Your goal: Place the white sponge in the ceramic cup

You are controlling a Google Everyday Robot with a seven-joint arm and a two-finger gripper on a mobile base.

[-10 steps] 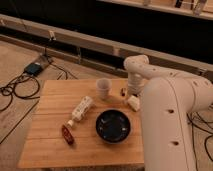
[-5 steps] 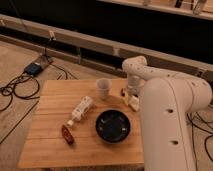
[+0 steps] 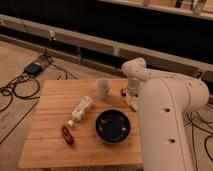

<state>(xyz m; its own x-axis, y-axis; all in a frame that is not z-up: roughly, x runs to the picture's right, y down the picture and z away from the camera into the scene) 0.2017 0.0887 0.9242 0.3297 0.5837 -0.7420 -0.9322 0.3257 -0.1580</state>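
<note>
The white sponge (image 3: 132, 103) lies on the wooden table (image 3: 55, 145) near its right edge, partly covered by my arm. My gripper (image 3: 131, 95) hangs directly over it at the end of the white arm, open, and I cannot tell whether it touches the sponge. The ceramic cup (image 3: 102, 88) stands upright to the left of the gripper, a short gap away, with nothing visible inside it.
A white bottle (image 3: 81, 110) lies on its side at the table's middle. A black bowl (image 3: 113, 125) sits in front of the sponge. A reddish-brown item (image 3: 67, 134) lies front left. A small dark block (image 3: 123, 91) sits beside the gripper. Cables cover the floor at left.
</note>
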